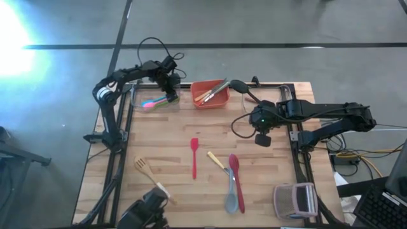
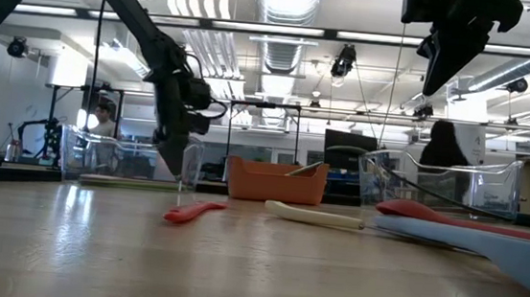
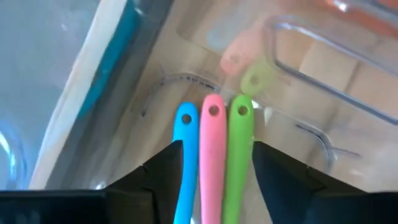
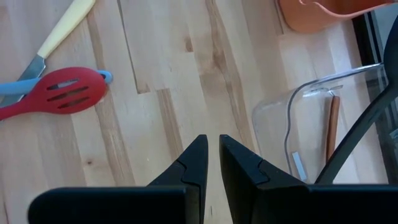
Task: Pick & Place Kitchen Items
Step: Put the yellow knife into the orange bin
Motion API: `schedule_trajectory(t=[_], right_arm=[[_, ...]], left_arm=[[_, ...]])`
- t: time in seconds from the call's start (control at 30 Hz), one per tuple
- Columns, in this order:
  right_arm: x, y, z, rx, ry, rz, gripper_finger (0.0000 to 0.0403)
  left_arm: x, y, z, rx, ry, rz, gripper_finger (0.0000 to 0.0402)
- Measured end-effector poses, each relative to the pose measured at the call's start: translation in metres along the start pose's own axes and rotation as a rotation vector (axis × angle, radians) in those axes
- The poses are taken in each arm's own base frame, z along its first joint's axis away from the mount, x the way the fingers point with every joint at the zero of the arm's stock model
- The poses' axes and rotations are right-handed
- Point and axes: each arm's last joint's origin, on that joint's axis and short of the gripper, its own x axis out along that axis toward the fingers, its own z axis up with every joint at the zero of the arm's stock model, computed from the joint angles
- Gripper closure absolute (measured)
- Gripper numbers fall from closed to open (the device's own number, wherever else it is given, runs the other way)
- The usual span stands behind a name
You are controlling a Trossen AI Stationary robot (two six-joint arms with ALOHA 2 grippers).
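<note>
Blue [image 3: 185, 155], pink [image 3: 212, 155] and green [image 3: 239, 155] utensils lie side by side in the clear bin [image 1: 141, 97] at the far left. My left gripper [image 3: 214, 177] is open low in that bin, one finger on each side of the three handles, near their holed ends. My right gripper [image 4: 213, 146] is shut and empty, high above the table's right middle [image 1: 262, 137]. On the table lie a red spatula [image 1: 194, 157], a pale wooden fork [image 1: 152, 178], a cream-handled utensil [image 1: 217, 160], a red slotted spoon [image 1: 236, 173] and a grey spoon [image 1: 231, 198]. My left gripper's fingers [image 3: 165, 171] stand close against the outer sides of the blue and green handles, but I cannot tell whether they touch them. The fingers come from above and lie along the handles, which rest in the bin.
An orange bin [image 1: 210, 95] holding several utensils stands at the far middle. Another clear bin [image 1: 296, 200] stands at the near right corner. Bare wood lies between the loose utensils and the far bins. People show in the room behind.
</note>
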Motion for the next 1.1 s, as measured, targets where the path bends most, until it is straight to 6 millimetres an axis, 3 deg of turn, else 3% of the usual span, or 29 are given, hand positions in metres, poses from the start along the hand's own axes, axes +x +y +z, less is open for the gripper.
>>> schedule_trajectory(t=[0.27,0.53,0.83,1.1], right_arm=[[-0.001,0.0,0.001,0.001,-0.006,0.001,0.0369],[-0.006,-0.001,0.004,0.007,-0.026,0.003,0.0369],[-0.013,-0.001,0.009,0.014,-0.06,0.007,0.0369],[-0.014,-0.001,0.01,0.045,-0.074,0.008,0.0369]], left_arm=[[-0.043,-0.01,-0.005,-0.004,-0.042,0.02,0.0187],[-0.125,-0.032,-0.019,0.001,-0.23,0.105,0.0186],[-0.219,-0.079,-0.054,-0.031,-0.551,0.138,0.0186],[-0.258,-0.125,-0.077,-0.011,-0.742,-0.033,0.0186]])
